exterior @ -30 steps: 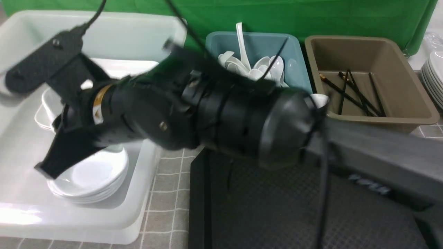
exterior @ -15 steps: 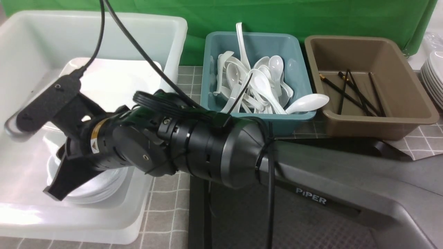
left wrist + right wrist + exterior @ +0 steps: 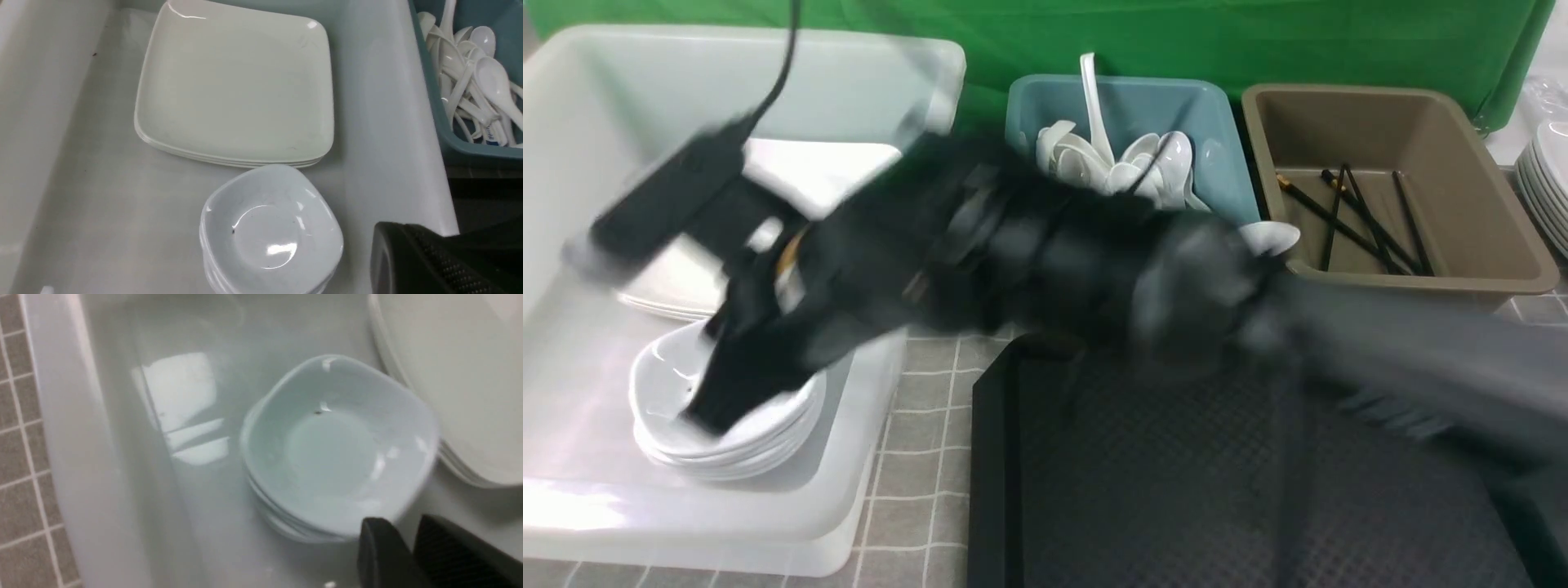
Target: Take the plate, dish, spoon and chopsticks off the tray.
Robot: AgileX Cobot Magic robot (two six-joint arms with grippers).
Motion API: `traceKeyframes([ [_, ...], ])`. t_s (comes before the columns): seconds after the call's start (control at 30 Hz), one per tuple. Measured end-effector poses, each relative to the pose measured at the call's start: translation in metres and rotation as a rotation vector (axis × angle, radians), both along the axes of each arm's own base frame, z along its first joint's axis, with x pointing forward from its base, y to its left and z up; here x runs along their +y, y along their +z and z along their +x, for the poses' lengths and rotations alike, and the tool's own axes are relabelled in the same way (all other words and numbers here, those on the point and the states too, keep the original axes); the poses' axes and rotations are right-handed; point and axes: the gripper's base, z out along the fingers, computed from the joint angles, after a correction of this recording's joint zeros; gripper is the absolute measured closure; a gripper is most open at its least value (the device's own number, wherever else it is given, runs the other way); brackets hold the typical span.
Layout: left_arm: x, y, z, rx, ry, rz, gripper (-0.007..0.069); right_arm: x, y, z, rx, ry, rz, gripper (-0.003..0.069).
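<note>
The right arm is motion-blurred across the front view, hiding part of the teal tub [image 3: 1225,175] and the spoon [image 3: 1270,237] on its rim. The right hand [image 3: 715,412] sits over the dish stack [image 3: 727,433] at 9 o'clock in the white tub [image 3: 866,457]; its jaws stand slightly apart, holding nothing I can make out. The left hand [image 3: 412,261] is closed and empty. Plates [image 3: 237,85] lie in one stack behind the dishes. About four chopsticks [image 3: 1356,220] lie in the brown tub [image 3: 1511,237]. The tray [image 3: 1176,490] shows bare. Half a second ago the arm was lower and sharper.
</note>
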Motion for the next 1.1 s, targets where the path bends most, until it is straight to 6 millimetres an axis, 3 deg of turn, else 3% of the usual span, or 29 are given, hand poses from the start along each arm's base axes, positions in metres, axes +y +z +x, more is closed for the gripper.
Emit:
traceKeyframes([
  [0.07,-0.01,-0.002,0.0,-0.003,-0.083,0.016,0.0619,-0.036,0.037,0.008,-0.01,-0.06,-0.006,0.0602],
  [0.17,-0.03,-0.007,-0.001,0.008,-0.223,0.031,0.0619,-0.095,0.092,0.014,-0.025,-0.188,0.049,0.063],
  [0.2,-0.031,-0.008,-0.001,0.009,-0.233,0.033,0.0619,-0.099,0.096,0.013,-0.028,-0.194,0.054,0.0631],
  [0.27,-0.048,-0.011,-0.006,0.012,-0.34,0.036,0.0619,-0.148,0.14,0.003,-0.085,-0.279,0.126,0.0633],
  [0.37,-0.066,-0.013,-0.019,-0.023,-0.475,0.065,0.0619,-0.209,0.182,-0.027,-0.184,-0.391,0.209,0.0634],
  [0.47,-0.07,-0.012,-0.028,-0.084,-0.517,0.09,0.0619,-0.261,0.197,-0.066,-0.277,-0.487,0.237,0.0634],
  [0.63,-0.067,-0.018,-0.04,-0.196,-0.492,0.072,0.0619,-0.317,0.182,-0.121,-0.348,-0.569,0.369,0.0635],
  [0.7,-0.063,-0.026,-0.046,-0.241,-0.463,0.056,0.0619,-0.341,0.165,-0.15,-0.4,-0.558,0.461,0.0635],
  [0.73,-0.063,-0.029,-0.046,-0.244,-0.46,0.056,0.0619,-0.343,0.163,-0.153,-0.406,-0.556,0.469,0.0635],
  [0.8,-0.059,-0.038,-0.055,-0.285,-0.438,0.032,0.0619,-0.367,0.138,-0.185,-0.492,-0.509,0.59,0.0635],
  [0.83,-0.058,-0.044,-0.059,-0.302,-0.429,0.011,0.0619,-0.374,0.12,-0.195,-0.518,-0.486,0.623,0.0635],
  [0.9,-0.056,-0.054,-0.064,-0.319,-0.413,-0.018,0.0619,-0.384,0.102,-0.211,-0.57,-0.449,0.696,0.0635],
  [0.93,-0.056,-0.053,-0.065,-0.323,-0.413,-0.022,0.0619,-0.385,0.099,-0.212,-0.57,-0.449,0.695,0.0635],
  [0.97,-0.054,-0.062,-0.068,-0.336,-0.399,-0.045,0.0619,-0.389,0.078,-0.219,-0.598,-0.42,0.737,0.0635],
  [1.1,-0.052,-0.083,-0.069,-0.37,-0.346,-0.104,0.0619,-0.4,0.045,-0.236,-0.618,-0.396,0.842,0.0634],
])
